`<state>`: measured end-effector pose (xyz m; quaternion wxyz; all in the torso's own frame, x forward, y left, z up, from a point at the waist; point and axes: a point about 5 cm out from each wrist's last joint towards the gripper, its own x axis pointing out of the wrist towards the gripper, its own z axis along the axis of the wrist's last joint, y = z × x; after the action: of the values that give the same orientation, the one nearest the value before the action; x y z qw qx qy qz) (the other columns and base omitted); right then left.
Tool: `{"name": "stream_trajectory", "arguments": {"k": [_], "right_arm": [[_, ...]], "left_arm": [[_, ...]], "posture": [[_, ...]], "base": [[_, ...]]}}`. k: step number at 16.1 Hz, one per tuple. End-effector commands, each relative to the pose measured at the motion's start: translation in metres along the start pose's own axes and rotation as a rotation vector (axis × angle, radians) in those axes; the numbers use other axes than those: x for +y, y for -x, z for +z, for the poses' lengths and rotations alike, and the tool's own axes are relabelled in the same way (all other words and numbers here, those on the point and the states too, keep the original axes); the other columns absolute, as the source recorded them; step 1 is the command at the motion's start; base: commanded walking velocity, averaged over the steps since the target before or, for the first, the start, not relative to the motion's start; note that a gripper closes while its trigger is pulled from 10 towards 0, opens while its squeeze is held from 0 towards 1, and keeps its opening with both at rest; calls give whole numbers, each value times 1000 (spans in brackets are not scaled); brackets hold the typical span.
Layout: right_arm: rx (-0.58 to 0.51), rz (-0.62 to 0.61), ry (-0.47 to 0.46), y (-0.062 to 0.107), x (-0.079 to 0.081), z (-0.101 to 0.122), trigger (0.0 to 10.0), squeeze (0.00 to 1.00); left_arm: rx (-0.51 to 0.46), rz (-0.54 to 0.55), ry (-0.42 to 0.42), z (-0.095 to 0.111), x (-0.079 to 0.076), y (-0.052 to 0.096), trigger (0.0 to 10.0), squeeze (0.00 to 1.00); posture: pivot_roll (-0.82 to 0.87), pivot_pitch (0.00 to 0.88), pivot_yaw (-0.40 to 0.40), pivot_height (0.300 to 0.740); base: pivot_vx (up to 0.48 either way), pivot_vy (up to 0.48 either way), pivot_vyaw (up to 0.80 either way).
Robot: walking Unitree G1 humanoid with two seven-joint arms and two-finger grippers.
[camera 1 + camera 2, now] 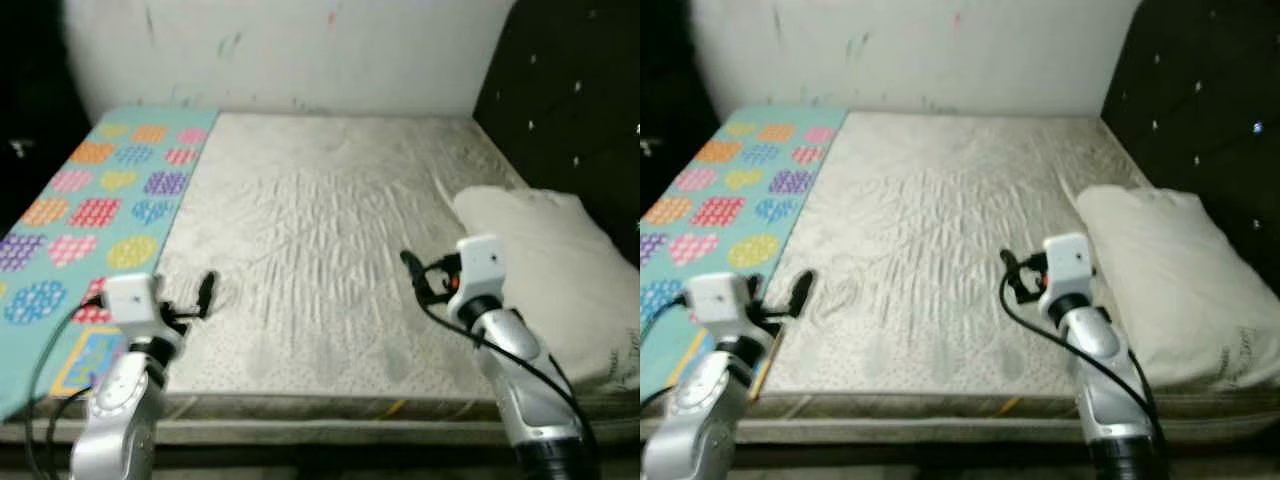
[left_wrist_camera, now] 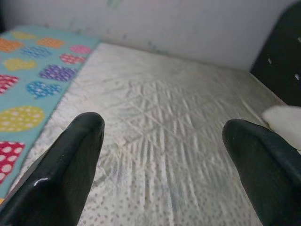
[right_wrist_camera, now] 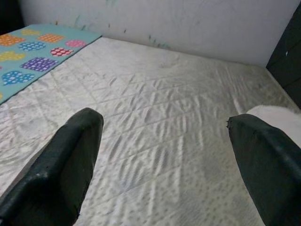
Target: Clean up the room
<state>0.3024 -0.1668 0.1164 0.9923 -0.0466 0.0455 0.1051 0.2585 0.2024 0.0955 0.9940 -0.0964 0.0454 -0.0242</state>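
Standing at the side of the bed, nothing picked up yet; tidying looks barely started.
Left gripper [image 1: 207, 292] and right gripper [image 1: 412, 272] hover over the near mattress [image 1: 320, 230], fingers spread, empty. Pillow [image 1: 545, 270] on right edge by headboard [image 1: 570, 100]; patterned blanket [image 1: 90, 215] along left edge; middle open.
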Motion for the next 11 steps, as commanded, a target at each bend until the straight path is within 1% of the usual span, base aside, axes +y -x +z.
{"name": "stream_trajectory", "arguments": {"k": [1,3,6,7,8,9,11], "right_arm": [[-24,34,5,-4,7,8,10000,0],[-28,47,6,-5,10,10,10000,0],[-31,48,7,-7,11,11,10000,0],[-32,49,8,-7,11,11,10000,0],[-35,49,11,-8,12,12,10000,0],[-34,54,17,-8,13,12,10000,0],[-34,57,14,-9,15,13,10000,0]], "left_arm": [[2,-6,-21,3,4,-4,10000,0],[-2,3,-35,6,9,-9,10000,0],[-13,-9,-21,7,6,-11,10000,0],[-29,-22,-23,8,2,-10,10000,0],[-23,-61,-9,6,-3,-9,10000,0],[-40,-87,-2,7,-7,-8,10000,0],[-45,-92,-3,9,-8,-8,10000,0]], "posture": [[-165,0,-31,740],[-167,0,-33,740],[-171,0,-33,740],[-174,0,-33,740],[-174,0,-33,740],[-175,0,-39,740],[-175,0,-39,740]], "base": [[0,476,0],[0,476,0],[0,460,0],[0,0,0],[0,0,0],[0,0,0],[345,0,0]]}}
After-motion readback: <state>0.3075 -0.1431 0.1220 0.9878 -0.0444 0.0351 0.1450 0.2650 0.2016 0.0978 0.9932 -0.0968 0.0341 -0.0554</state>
